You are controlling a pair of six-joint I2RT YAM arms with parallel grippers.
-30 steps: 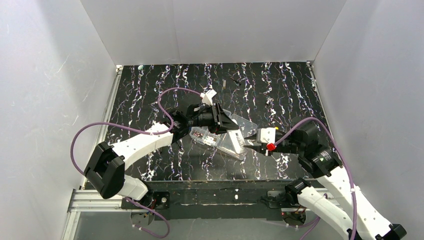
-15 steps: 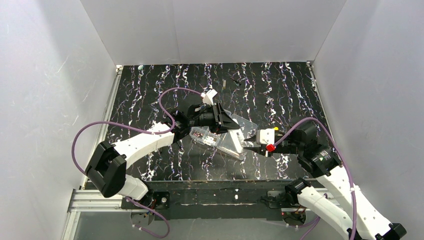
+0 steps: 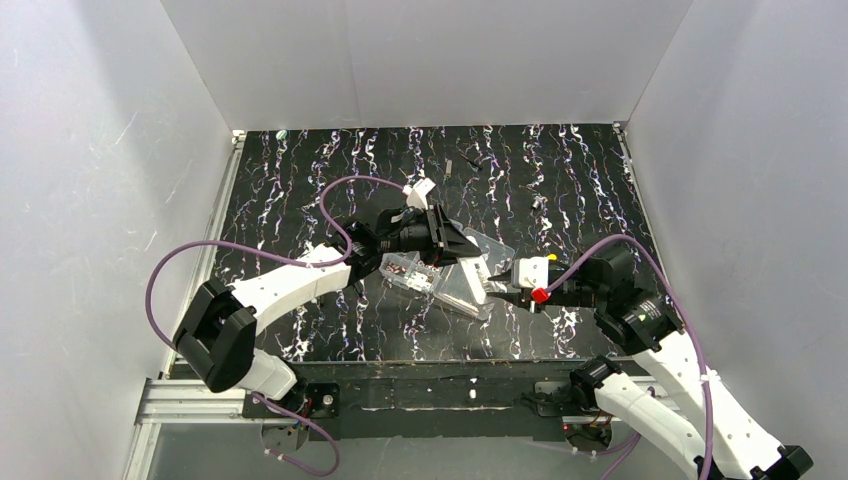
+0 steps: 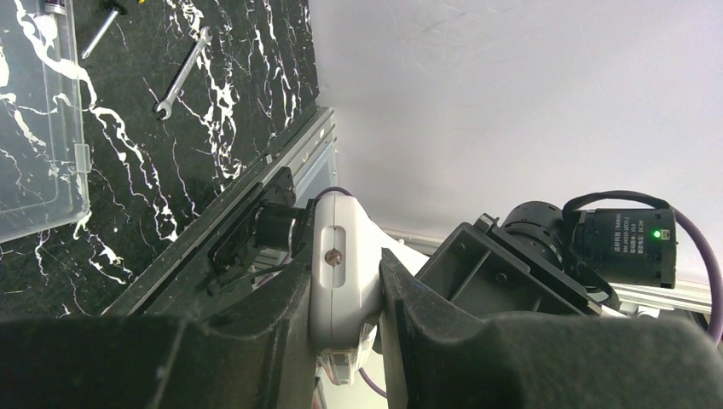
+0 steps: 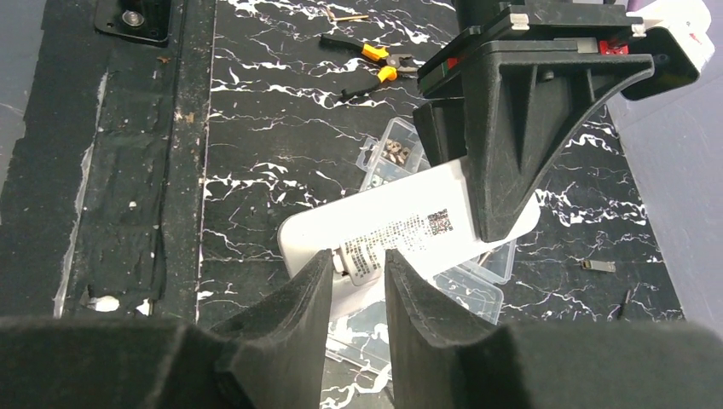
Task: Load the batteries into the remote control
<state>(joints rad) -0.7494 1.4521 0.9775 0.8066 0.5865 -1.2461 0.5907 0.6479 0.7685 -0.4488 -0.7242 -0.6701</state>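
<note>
My left gripper (image 4: 343, 268) is shut on the remote control (image 4: 341, 247), a slim white bar held in the air over the clear organiser box. In the right wrist view the remote control (image 5: 409, 226) lies across the frame with its printed label facing up, one black left finger (image 5: 503, 170) clamped over its far end. My right gripper (image 5: 356, 260) is parted and holds no battery, its fingertips at the remote's printed back. From above, the right gripper (image 3: 497, 290) meets the remote control (image 3: 476, 280) at mid-table.
A clear organiser box (image 3: 440, 288) with small parts lies under the remote on the black marbled table. Yellow-handled pliers (image 5: 379, 64) lie further off. A small spanner (image 4: 181, 81) lies beside the box lid (image 4: 43, 170). White walls enclose three sides.
My right gripper has barely moved, still at the remote. The left gripper and the remote have barely moved.
</note>
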